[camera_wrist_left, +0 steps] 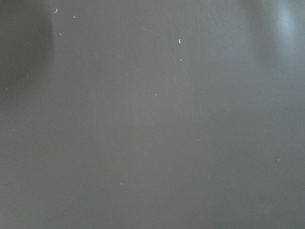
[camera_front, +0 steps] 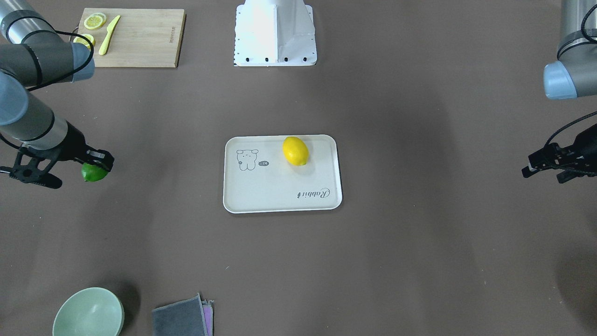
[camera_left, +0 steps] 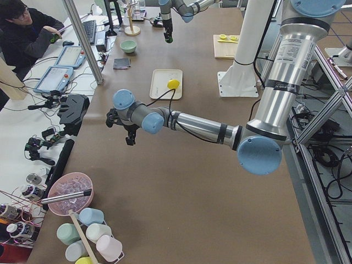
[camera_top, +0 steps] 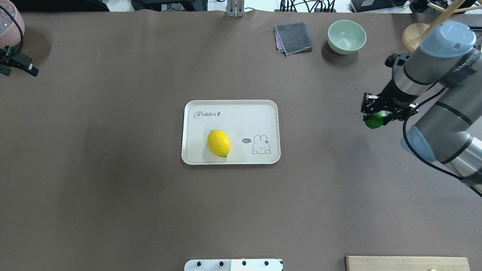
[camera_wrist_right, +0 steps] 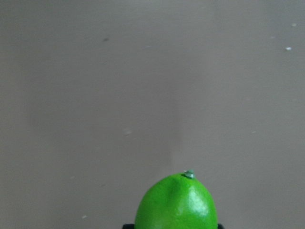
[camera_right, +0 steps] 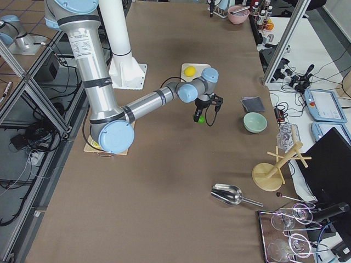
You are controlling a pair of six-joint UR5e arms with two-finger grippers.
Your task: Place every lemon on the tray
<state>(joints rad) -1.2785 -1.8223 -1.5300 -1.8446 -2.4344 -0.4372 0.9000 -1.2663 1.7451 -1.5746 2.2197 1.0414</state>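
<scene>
Matte brown table (camera_top: pixel 113 207), cluttered white bench (camera_left: pixel 22 143) alongside, aluminium frame posts (camera_left: pixel 82 41).

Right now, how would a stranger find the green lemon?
Start at the white tray mid-table, where the yellow lemon lies. Off it, on the robot's right side, the right pincer grips the green lemon. It is the only green fruit, glossy with a pointed tip.

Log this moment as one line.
yellow lemon: on tray | green lemon: in right end effector, off tray | left end effector: empty
</scene>
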